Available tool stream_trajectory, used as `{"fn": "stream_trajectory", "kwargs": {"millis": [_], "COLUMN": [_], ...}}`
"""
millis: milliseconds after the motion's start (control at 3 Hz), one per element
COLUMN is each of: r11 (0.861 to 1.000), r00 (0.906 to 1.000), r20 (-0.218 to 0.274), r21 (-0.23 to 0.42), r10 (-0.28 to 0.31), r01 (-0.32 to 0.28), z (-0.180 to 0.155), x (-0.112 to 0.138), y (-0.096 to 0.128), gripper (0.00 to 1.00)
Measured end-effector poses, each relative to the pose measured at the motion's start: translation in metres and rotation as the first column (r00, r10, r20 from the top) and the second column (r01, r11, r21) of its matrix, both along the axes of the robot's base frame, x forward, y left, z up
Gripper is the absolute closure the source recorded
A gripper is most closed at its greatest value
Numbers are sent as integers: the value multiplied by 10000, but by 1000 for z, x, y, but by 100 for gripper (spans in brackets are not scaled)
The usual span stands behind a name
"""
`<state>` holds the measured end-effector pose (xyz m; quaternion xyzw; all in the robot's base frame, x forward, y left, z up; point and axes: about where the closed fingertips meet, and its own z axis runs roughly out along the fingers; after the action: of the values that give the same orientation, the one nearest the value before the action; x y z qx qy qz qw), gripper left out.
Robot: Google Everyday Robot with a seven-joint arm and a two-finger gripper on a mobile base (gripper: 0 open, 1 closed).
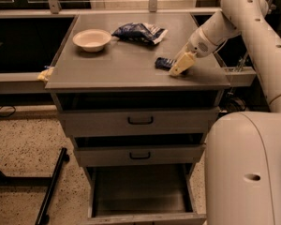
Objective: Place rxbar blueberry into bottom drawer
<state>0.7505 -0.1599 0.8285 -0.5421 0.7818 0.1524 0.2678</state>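
Observation:
The rxbar blueberry (162, 63), a small flat dark navy bar, lies on the grey cabinet top (122, 64) toward its right side. My gripper (178, 68) is low over the top, closed around the bar's right part. The bottom drawer (139, 193) stands pulled out at the foot of the cabinet, with its plain grey floor showing and nothing in it.
A pale bowl (92, 39) sits at the back left of the top. A blue-and-white snack bag (140, 32) lies at the back middle. Two shallower drawers with black handles (140, 121) are above the bottom one. My white base (248, 168) stands at the right.

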Motion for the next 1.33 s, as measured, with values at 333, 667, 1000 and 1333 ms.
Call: {"fn": "stream_trajectory", "kwargs": {"millis": [333,667,1000,1333], "r11": [10000,9999,9999,9995], "r00": [10000,9999,9999,9981], "r20": [0,-61,-31,538], "r21": [0,-60,-52,6], "r10": [0,-124,-120,306], "r01": [0,124,119,-307], "z": [5,2,4,29], "x": [0,-1,-3,-18], "y": [0,-8,-10,-15], "gripper": [100,100,100,100]}}
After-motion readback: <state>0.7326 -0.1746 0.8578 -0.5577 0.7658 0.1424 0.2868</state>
